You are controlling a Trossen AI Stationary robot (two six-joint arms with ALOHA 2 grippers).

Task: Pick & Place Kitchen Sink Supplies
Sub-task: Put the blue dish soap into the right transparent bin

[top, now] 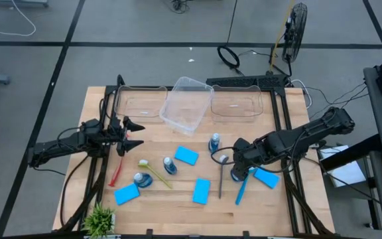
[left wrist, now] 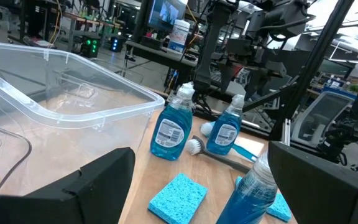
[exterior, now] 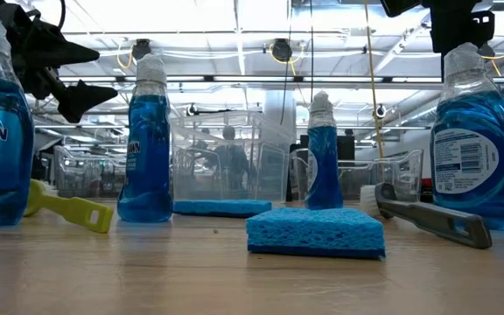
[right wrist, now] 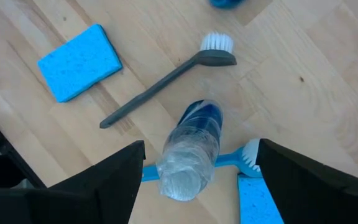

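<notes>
right end effector (right wrist: 197,180) | fingers spread | above blue bottle (right wrist: 191,155)

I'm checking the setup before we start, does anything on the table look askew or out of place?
One thing: the middle clear bin sits tilted, overlapping the two bins either side instead of lining up. The bottles, sponges and brushes lie scattered, but nothing looks spilled or damaged.

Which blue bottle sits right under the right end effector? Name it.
The bottle standing over the blue brush, between the right end effector's open fingers. The other three bottles stand farther left on the table, clear of it.
</notes>
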